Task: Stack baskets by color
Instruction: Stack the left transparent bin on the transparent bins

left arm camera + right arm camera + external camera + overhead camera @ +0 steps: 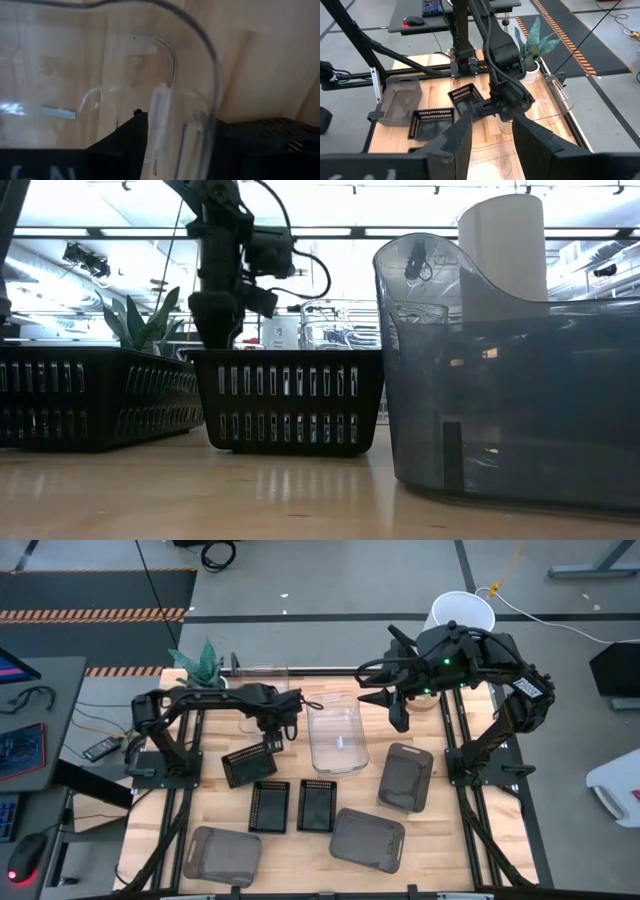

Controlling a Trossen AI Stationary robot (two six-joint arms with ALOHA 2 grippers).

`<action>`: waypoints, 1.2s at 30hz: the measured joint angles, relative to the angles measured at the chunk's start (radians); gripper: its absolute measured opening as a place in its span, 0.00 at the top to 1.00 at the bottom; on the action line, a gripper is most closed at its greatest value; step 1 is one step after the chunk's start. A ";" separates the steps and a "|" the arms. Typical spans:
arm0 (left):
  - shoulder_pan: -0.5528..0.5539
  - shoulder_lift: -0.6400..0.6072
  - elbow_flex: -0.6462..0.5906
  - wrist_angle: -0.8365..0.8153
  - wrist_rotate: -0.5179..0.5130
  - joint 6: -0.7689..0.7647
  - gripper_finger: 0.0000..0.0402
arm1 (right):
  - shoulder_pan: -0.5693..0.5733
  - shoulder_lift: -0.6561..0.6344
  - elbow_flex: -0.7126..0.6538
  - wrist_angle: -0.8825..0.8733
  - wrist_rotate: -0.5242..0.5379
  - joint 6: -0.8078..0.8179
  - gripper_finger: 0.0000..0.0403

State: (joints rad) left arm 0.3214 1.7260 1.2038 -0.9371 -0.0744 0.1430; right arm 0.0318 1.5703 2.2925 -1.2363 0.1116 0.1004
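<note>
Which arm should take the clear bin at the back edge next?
Left. The left gripper hangs beside the clear transparent plastic bin at the table's back edge, near the black slatted basket. The right gripper, open, hovers near the other clear bin.

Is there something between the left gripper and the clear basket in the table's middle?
Nothing visible. The left gripper hangs beside the clear basket; the tilted black basket lies on its other side.

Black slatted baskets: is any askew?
Yes. One small black slatted plastic basket, beside the left gripper, sits rotated at an angle; the other two black baskets lie squarely side by side.
</note>
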 joint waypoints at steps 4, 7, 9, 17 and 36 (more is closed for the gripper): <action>0.000 0.023 0.000 0.004 -0.023 0.000 0.61 | 0.011 0.000 0.000 0.000 0.000 0.013 0.64; 0.000 0.038 0.000 0.007 -0.026 0.000 0.66 | 0.020 0.000 0.000 0.000 0.000 0.018 0.64; 0.000 0.044 -0.001 0.009 -0.026 0.000 0.71 | 0.026 0.000 0.000 0.000 0.001 0.030 0.64; 0.002 0.044 -0.001 0.037 -0.028 -0.002 0.97 | 0.059 0.000 0.000 0.001 0.034 0.039 0.64; -0.055 0.038 0.299 -0.275 -0.067 -0.038 0.99 | 0.076 0.000 0.000 -0.043 0.164 0.066 0.64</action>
State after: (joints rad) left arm 0.2664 1.7645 1.5028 -1.2122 -0.1411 0.1045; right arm 0.1081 1.5703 2.2925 -1.2788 0.2757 0.1661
